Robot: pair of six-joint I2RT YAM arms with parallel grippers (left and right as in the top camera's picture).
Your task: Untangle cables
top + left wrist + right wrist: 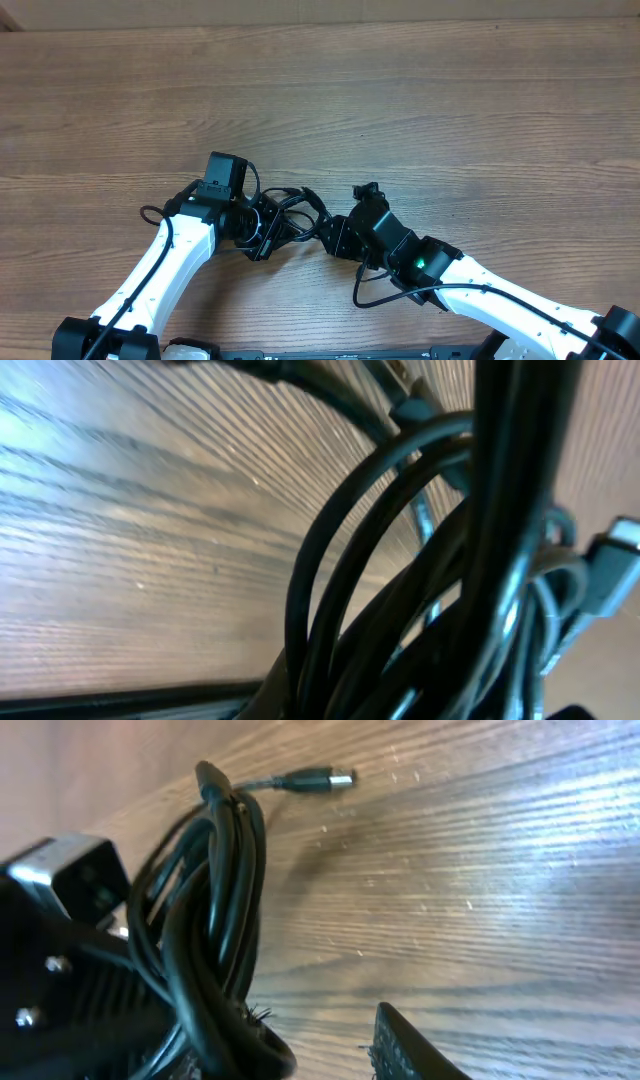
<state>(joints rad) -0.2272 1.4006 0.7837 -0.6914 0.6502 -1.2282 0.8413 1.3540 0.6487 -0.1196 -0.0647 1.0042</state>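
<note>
Overhead: the cables (287,212) sit in one tangle. The left gripper (256,232) touches one side of them and the right gripper (336,238) is just beside the other.

Left wrist: the cables crowd the lens, with a plug (612,565) at their edge (jaws hidden).

Right wrist: the left gripper looks clamped on the cables, holding them off the table (480,870). One right finger (405,1045) stands near them, and that jaw is part open.

I judge separation has barely begun. Next, the right gripper must take one loop and draw away.
</note>
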